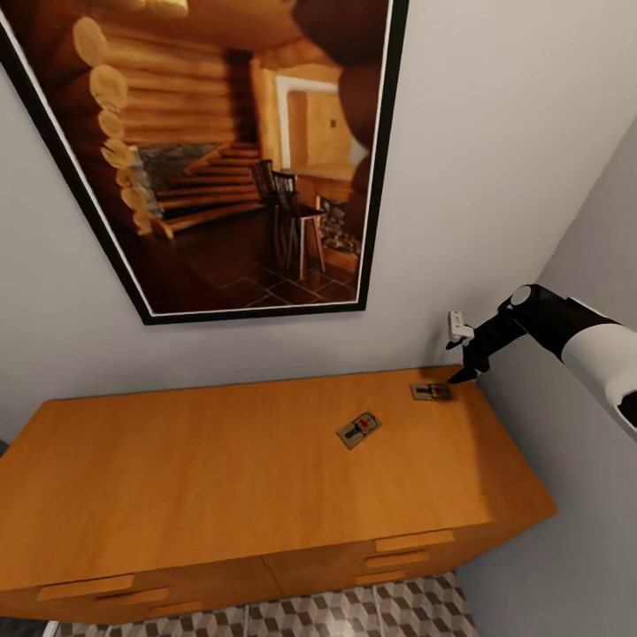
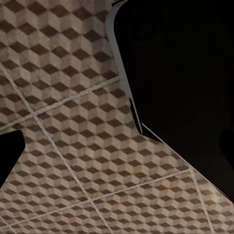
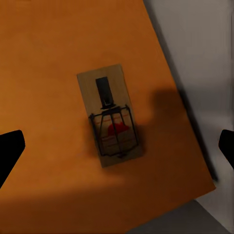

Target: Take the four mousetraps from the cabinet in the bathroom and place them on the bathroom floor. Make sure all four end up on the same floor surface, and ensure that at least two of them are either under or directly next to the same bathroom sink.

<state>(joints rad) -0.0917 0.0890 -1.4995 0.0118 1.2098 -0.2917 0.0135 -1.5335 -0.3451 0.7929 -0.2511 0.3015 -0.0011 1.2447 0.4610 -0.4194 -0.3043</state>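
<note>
Right pincer (image 1: 466, 358) spread open over far-right mousetrap (image 1: 432, 391) on cabinet (image 1: 221, 469) — board sits near the edge; a skewed descent could nudge it off. Left pincer: can't tell.
</note>
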